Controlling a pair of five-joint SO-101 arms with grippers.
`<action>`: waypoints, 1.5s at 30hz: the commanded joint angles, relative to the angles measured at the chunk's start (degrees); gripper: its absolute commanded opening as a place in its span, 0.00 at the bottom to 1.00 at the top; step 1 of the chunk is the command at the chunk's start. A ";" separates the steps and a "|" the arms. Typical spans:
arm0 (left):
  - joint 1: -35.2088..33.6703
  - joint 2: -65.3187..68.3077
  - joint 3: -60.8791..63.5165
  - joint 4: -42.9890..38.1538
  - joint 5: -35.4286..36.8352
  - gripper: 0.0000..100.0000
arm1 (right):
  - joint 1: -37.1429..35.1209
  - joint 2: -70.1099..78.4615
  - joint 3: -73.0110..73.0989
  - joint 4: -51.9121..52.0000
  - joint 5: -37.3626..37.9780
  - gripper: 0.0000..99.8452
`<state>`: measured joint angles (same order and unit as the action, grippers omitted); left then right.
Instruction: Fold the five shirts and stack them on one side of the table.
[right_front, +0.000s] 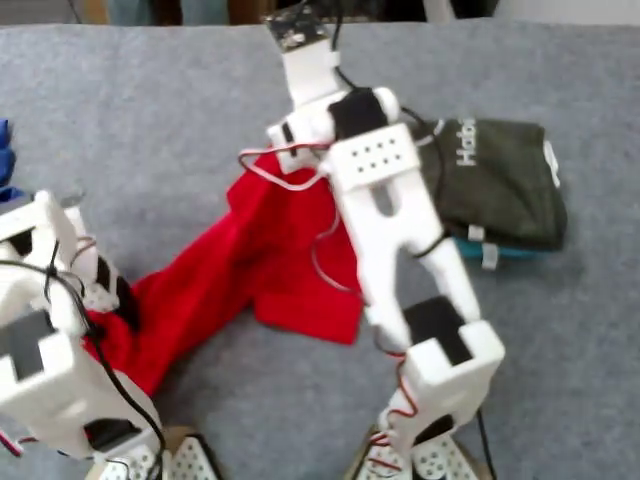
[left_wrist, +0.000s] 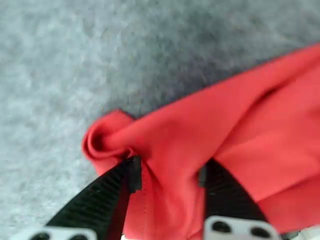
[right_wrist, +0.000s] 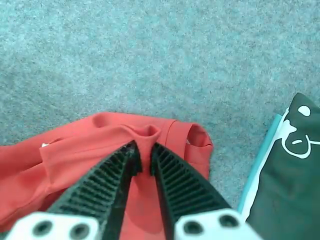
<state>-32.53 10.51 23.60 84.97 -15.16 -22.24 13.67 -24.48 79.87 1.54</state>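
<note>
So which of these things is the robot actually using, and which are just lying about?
Job: red shirt, gripped by right gripper, left gripper closing on it; dark green shirt folded on a teal shirt.
Lying about: grey table covering; blue fabric at its edge, unclear what.

I see two arms built from white plastic shells, with black motor blocks set into the joints. The right arm (right_front: 400, 230) carries a flat white plate (right_front: 375, 155) dotted with two rows of small dark holes. Thin red and white wires (right_front: 285, 180) loop beside it, and a small dark circuit board (right_front: 298, 28) sits at its far end. The left arm (right_front: 50, 350) is blocky and white, with a black cable (right_front: 105, 365) trailing across it. The right claw (right_wrist: 142, 155) has two black fingers (right_wrist: 100, 185) with ridged inner faces, on white mounts with dark screw holes. The left claw (left_wrist: 167, 172) has smoother black fingers (left_wrist: 100, 200) on similar white mounts.
</note>
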 joint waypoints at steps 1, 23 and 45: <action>-0.75 4.75 -5.05 -0.26 4.13 0.02 | 0.70 -0.13 -0.31 -0.53 0.35 0.01; -1.27 8.35 -38.46 -9.76 18.81 0.03 | 0.09 3.56 -0.84 -4.75 0.00 0.01; -5.32 15.82 -62.20 16.00 21.63 0.19 | 0.09 4.88 -0.75 -4.75 0.35 0.01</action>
<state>-36.84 30.29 -38.20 98.95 4.88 -22.24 18.95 -24.40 76.00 1.45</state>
